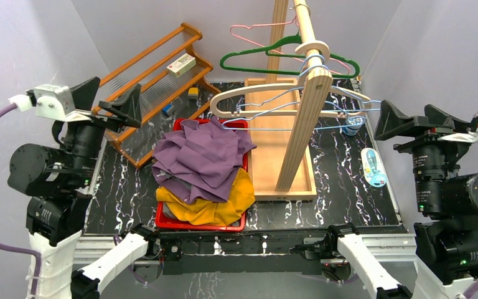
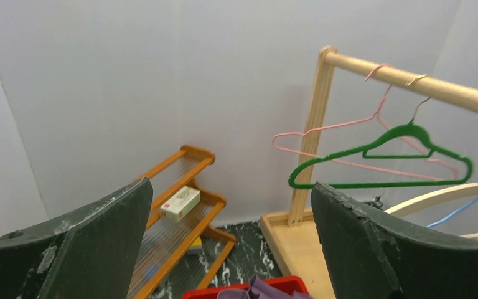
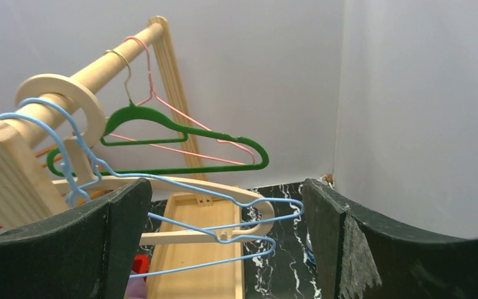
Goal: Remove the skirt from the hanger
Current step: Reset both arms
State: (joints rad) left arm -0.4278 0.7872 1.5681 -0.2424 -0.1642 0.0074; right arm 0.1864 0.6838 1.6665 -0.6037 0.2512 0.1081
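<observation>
A purple garment [image 1: 202, 156] lies crumpled on a yellow one [image 1: 224, 205] in a red bin [image 1: 162, 219]; a purple corner shows in the left wrist view [image 2: 258, 290]. The wooden rack rail [image 1: 305, 25] carries bare hangers: wooden [image 1: 255, 93], blue wire [image 1: 348, 103], green [image 1: 249, 59] and pink [image 1: 249, 28]. No cloth hangs on any of them. My left gripper [image 1: 115, 103] is open and empty, raised left of the bin. My right gripper [image 1: 414, 118] is open and empty, raised right of the rack, facing the blue wire hangers [image 3: 224, 227].
An orange slatted shelf rack [image 1: 155, 68] with a white box [image 1: 181, 64] leans at the back left. The rack's wooden base tray [image 1: 267, 156] sits right of the bin. A blue-white packet [image 1: 373, 167] and a small cup [image 1: 352, 124] lie at the right.
</observation>
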